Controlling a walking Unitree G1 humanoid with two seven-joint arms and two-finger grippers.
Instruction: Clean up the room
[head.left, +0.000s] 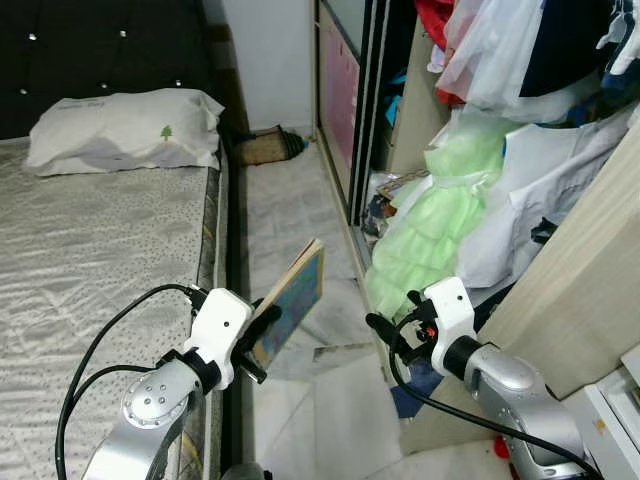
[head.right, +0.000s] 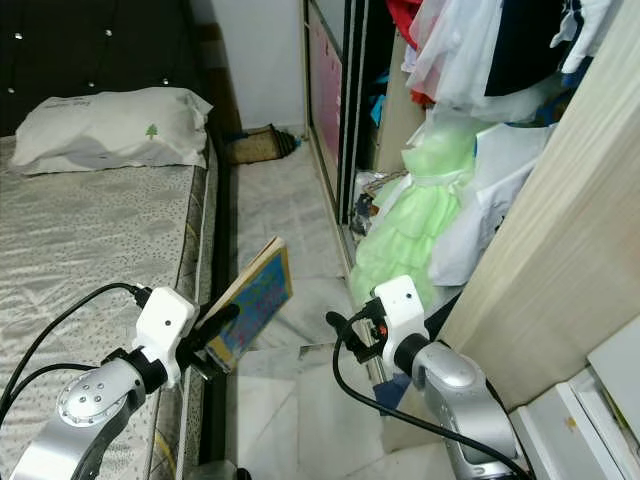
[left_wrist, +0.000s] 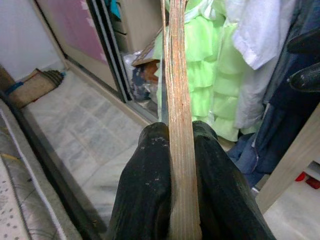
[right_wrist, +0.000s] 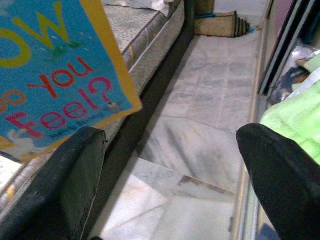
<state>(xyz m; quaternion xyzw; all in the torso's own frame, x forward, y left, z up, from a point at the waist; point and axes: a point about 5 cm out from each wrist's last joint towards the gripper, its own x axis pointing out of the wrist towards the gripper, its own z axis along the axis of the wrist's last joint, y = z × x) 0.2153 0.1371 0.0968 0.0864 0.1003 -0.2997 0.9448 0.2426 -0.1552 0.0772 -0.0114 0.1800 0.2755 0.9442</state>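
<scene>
The left gripper (head.left: 262, 330), at the lower middle of the left eye view, is clamped on a children's book (head.left: 290, 302), which stands tilted in the air above the marble floor (head.left: 290, 210), between the bed (head.left: 90, 260) on the left of the frame and the open wardrobe (head.left: 360, 110) on the right. In the left wrist view the two black fingers (left_wrist: 145, 195) press on either side of the book's worn edge, near its lower end, so most of the book sticks out beyond the grip. The right gripper (head.left: 392, 335), lower right of centre, has its fingers spread wide and holds nothing; it points towards the book, whose blue cover with yellow border fills the upper left of the right wrist view.

The book is likely on its way to a proper place, or to the other gripper. The hold is narrow and low on a thin, smooth thing, so a quick swing of the arm could let it pivot or slide out and drop onto the floor. If the right gripper moves in, its wide fingers could knock the free corner and twist the book loose. The green ruffled dress (head.left: 430, 230) hanging out of the wardrobe lies near the right arm and could snag it
</scene>
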